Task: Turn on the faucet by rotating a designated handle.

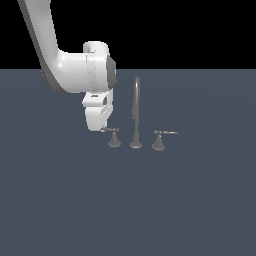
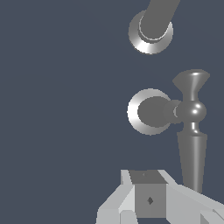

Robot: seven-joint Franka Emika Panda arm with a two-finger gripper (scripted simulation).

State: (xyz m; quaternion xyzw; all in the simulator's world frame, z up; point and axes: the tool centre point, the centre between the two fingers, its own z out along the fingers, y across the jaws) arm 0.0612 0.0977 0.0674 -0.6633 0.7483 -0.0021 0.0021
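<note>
Closest to my wrist camera, my gripper [image 2: 149, 199] is showing as pale angular finger blocks with a darker grey pad face between them, sitting right at the long end of the lever. I cannot tell how wide the jaws are standing, and I am seeing nothing held between them. In the exterior view my gripper [image 1: 103, 128] is hanging just beside the handle [image 1: 114, 137], at the lever's tip on the exterior view's left.

I am judging this to be the contact step: getting a finger against the side of the lever so a sideways sweep swings it about its cone base. To do it well, I am thinking of keeping the push near the lever's far end, where leverage is best, staying level with the lever so I am not sliding over its top, and following an arc around the base instead of a straight line.

From the wrist the handle [image 2: 190, 131] is reading as smooth dull grey metal: 1 thin tapering lever, a small ball knuckle, a flared short end, and a round cone base catching a bright rim. Beyond it the faucet [image 1: 135, 112] is rising as 1 thin arched spout, with 2 matching handles in all; the second handle [image 1: 160, 140] is standing well apart from my gripper.
</note>
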